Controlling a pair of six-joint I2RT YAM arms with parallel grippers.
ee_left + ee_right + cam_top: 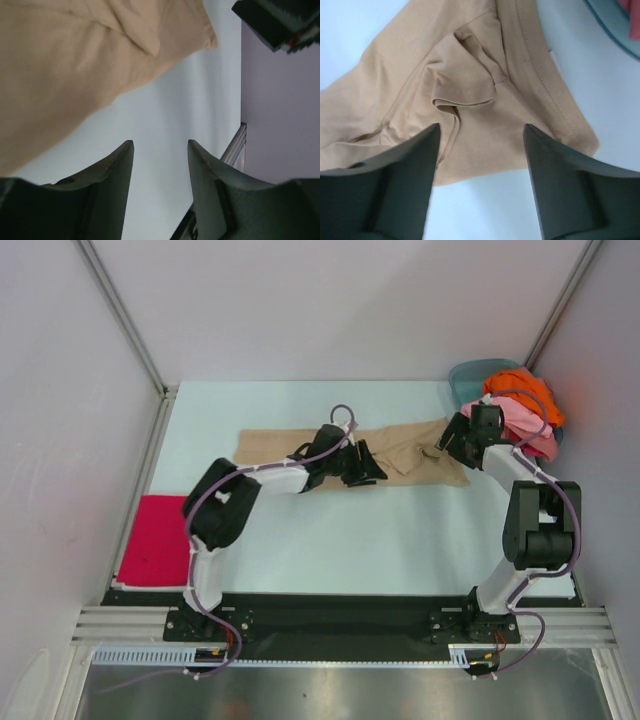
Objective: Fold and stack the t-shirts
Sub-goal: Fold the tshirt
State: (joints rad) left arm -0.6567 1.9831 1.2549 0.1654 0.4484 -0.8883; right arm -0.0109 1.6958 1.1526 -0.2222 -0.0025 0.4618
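The tan t-shirt [410,455] lies as a long folded strip across the bench [330,550], toward 12 o'clock. I judge it light, soft cloth that sags and slides, so it is best pinched at a seamed edge or corner through all layers. The left tool [160,145], near its middle, and the right tool [481,127], over its 3 o'clock end, are parted and hold nothing.
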